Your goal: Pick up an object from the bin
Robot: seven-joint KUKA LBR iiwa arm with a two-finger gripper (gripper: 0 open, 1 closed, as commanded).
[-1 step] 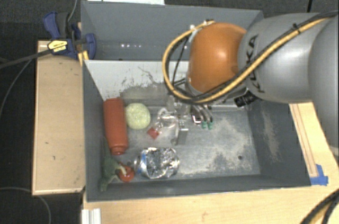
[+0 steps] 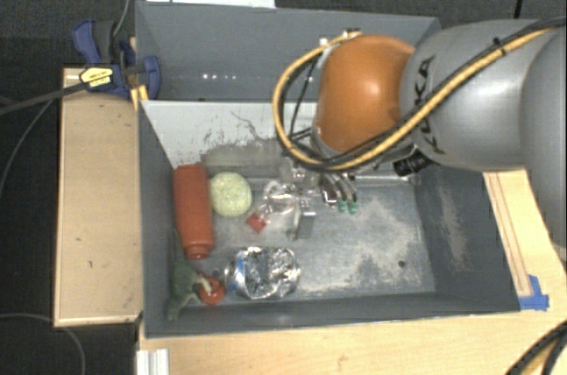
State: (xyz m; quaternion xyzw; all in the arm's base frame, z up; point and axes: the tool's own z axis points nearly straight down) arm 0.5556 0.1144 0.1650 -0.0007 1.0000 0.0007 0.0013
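Observation:
My gripper (image 2: 304, 203) hangs low in the middle of the bin, just below the orange cover on the wrist. Right beside it on the left lies a clear, shiny crumpled piece (image 2: 279, 203) with a small red bit (image 2: 257, 222) at its lower left edge; whether the gripper touches them is hidden. A pale green ball (image 2: 230, 193) rests further left, against a red cylinder-shaped bottle (image 2: 193, 210) that lies along the bin's left wall.
A crumpled ball of silver foil (image 2: 263, 272) sits near the front wall. In the front left corner lie a green toy (image 2: 183, 286) and a small red round thing (image 2: 212, 292). The arm covers the bin's back right.

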